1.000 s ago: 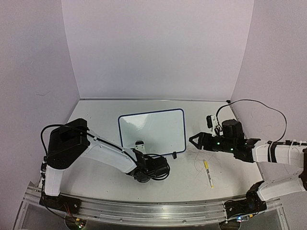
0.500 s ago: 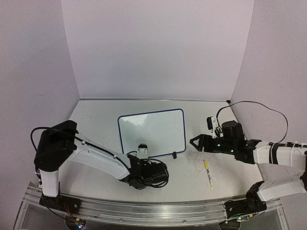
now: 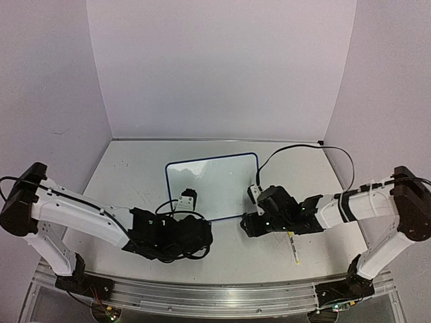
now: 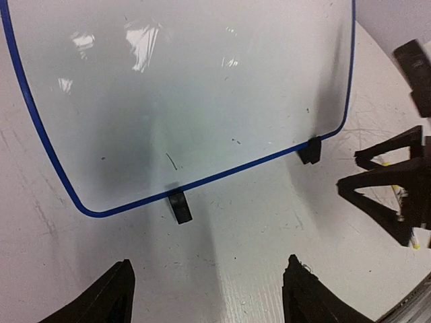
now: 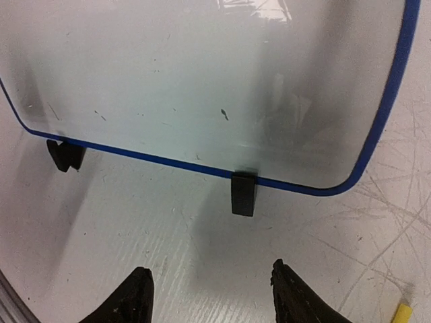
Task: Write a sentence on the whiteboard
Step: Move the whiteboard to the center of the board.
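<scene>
The whiteboard point(image 3: 214, 185) stands mid-table, white with a thin blue frame and two black feet point(image 4: 179, 206). Its face carries only small dark specks, and the sentence does not show. My left gripper point(image 4: 209, 286) hovers just in front of the board's near edge, open, with bare table between its fingers. Facing the board's near right foot point(image 5: 243, 193), my right gripper point(image 5: 210, 282) is also open and holds nothing. In the top view the right gripper point(image 3: 248, 226) sits at the board's near right corner. A yellow marker point(image 3: 293, 243) lies on the table on the near side of it.
The tabletop point(image 3: 135, 175) is white and scuffed, with grey scratch marks to the right of the board. Walls close in at the back and on both sides. A metal rail point(image 3: 202, 296) runs along the near edge. A black cable point(image 3: 303, 149) arcs over the right arm.
The left gripper has opened and its arm has folded low and leftward, off the board's near edge. The right arm has swung left to the board's near right corner, its jaws narrowing somewhat.
</scene>
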